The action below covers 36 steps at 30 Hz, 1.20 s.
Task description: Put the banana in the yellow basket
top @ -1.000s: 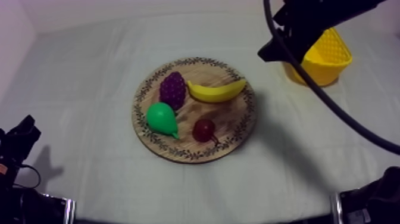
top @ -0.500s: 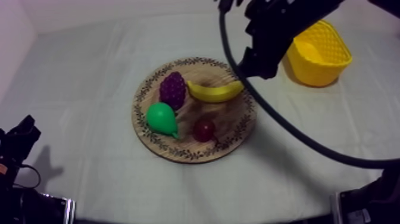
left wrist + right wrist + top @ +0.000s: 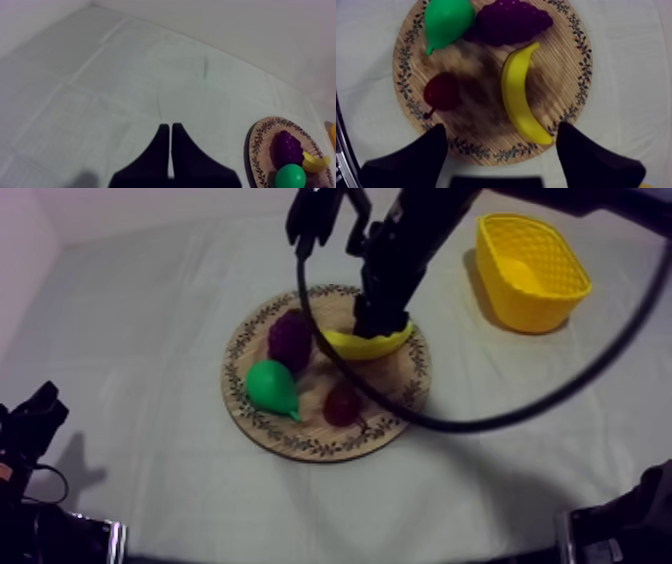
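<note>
We hold our right pincer (image 3: pixel 501 129) spread wide above the banana (image 3: pixel 517 95) on the wooden board (image 3: pixel 558 62), ready to straddle and clamp it.

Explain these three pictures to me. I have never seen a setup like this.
Two robot arms work at a cloth-covered table. One picture looks down from above; the other two come from cameras on the arms' wrists. A round wooden board holds a banana, grapes, a pear and a small red fruit. A yellow basket stands apart. The right arm hangs over the banana, jaws open, holding nothing. The left arm rests aside, jaws shut.
</note>
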Motion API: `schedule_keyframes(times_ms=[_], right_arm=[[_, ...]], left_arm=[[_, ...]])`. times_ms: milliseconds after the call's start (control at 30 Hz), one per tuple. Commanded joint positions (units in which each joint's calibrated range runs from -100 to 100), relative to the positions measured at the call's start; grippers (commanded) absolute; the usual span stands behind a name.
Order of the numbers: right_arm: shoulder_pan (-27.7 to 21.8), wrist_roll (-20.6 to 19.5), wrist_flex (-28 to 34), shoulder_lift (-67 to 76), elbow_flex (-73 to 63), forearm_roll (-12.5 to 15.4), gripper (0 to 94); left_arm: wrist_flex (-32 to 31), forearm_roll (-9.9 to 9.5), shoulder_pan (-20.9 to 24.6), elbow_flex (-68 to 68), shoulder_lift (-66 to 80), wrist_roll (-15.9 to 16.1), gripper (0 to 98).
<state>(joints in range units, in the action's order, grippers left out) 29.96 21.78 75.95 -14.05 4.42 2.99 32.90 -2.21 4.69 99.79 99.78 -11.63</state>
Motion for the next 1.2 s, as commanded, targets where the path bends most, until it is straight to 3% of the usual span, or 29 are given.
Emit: schedule_keyframes(times_ms=[0, 333, 733, 867, 1033, 1167], right_arm=[[-0.14, 0.09, -0.06, -5.37, -2.52, -0.13, 60.4], [-1.39, 0.42, 0.25, -18.38, -9.72, -0.18, 58.6], [-2.62, 0.3, -0.55, -27.02, -10.74, -2.27, 52.9], [-2.45, 0.26, -1.23, -28.2, -11.07, -2.35, 41.3], [-2.05, 0.1, -1.54, -29.03, -11.79, -2.26, 16.2], [-1.85, 0.01, -1.79, -29.11, -12.02, -2.34, 8.2]], left_arm=[[0.0, 0.03, -0.02, -0.01, 0.05, -0.02, 0.1], [0.0, 0.03, -0.02, -0.01, 0.05, -0.01, 0.1], [0.0, 0.03, -0.02, -0.01, 0.05, 0.0, 0.1], [0.0, 0.03, -0.02, -0.01, 0.05, -0.01, 0.1], [0.0, 0.03, -0.02, -0.01, 0.05, -0.02, 0.1], [0.0, 0.03, -0.02, -0.01, 0.05, -0.01, 0.1]])
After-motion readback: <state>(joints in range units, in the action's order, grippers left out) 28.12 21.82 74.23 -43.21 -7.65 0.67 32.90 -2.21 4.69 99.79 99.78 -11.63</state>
